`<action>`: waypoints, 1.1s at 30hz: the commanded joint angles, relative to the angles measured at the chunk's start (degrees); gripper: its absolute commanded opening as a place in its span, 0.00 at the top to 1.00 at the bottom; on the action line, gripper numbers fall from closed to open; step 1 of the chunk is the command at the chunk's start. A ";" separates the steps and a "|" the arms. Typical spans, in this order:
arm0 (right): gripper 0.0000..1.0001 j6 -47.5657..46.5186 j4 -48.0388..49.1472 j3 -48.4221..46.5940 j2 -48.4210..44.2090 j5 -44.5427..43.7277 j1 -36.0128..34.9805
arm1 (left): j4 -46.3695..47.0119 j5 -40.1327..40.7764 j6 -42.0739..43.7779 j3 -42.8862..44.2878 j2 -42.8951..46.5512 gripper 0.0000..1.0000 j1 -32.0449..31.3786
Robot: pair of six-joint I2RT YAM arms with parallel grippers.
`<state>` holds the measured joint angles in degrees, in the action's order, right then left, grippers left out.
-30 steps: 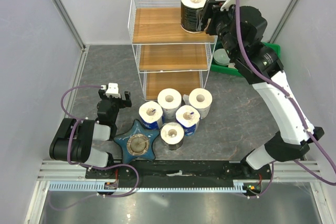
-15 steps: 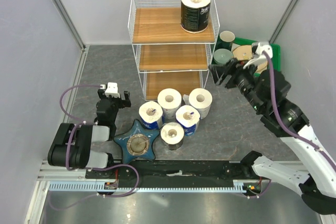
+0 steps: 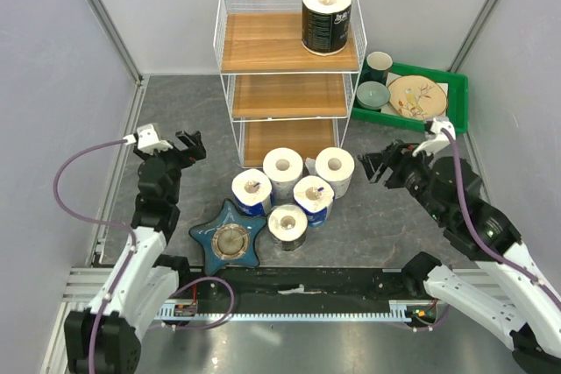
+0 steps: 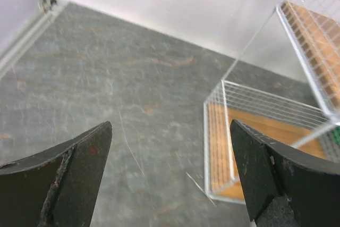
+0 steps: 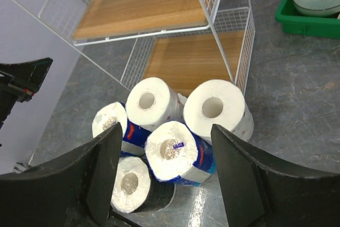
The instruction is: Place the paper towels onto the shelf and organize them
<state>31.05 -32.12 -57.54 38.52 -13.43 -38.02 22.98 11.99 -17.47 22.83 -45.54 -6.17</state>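
**One roll on the top tier, five on the tabletop, both tools empty**

The left tool (image 3: 182,146) hangs to the left of the shelf (image 3: 263,41), about level with its lowest tier. Its jaws are spread wide and hold nothing; its wrist view shows only the bare grey tabletop (image 4: 106,94) and the shelf's lower corner between the fingers. In front of the shelf's left corner, toward the arm bases, a blue star-shaped dish (image 3: 230,239) lies flat on the tabletop.

The shelf stands at the far side, with three wooden tiers in a white wire frame. At the right end of its top tier one black-wrapped roll (image 3: 326,19) stands upright with its core hole facing up.

Just in front of the shelf's lowest tier the other five paper towels (image 5: 159,152) stand upright in a tight cluster on the tabletop. Two white rolls (image 3: 283,166) sit side by side closest to the shelf. Two blue-white rolls (image 3: 313,199) press against them from the front. A second black roll (image 3: 287,225) is farthest from the shelf, just beside a point of the star dish.

The right tool (image 3: 379,166) hovers in front of the shelf's right side, near the right-hand white roll but clear of it. Its jaws are parted and grip nothing. A green tray (image 3: 458,92) with a cup, a bowl and a plate sits just beside the shelf's right side
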 commanded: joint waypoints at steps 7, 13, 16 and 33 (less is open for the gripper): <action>0.24 7.27 -3.83 6.21 -7.58 -2.30 0.05 | -44.59 -7.02 -16.63 15.83 14.16 0.00 -4.02; 0.24 7.54 -8.04 6.12 -8.99 -4.06 0.05 | -49.79 -16.91 -15.14 22.78 13.72 0.00 -4.02; 0.24 8.50 -9.01 7.35 -10.22 -4.50 0.14 | -50.14 -19.26 -13.20 24.36 15.03 0.01 -4.02; 0.24 13.78 -11.39 17.81 -18.31 -3.62 0.14 | -59.46 -40.39 -17.23 14.52 24.26 0.00 -7.01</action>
<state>43.55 -43.00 -40.27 20.56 -16.58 -38.02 -36.36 -26.13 -30.55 40.23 -23.99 -12.45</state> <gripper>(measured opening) 0.764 0.993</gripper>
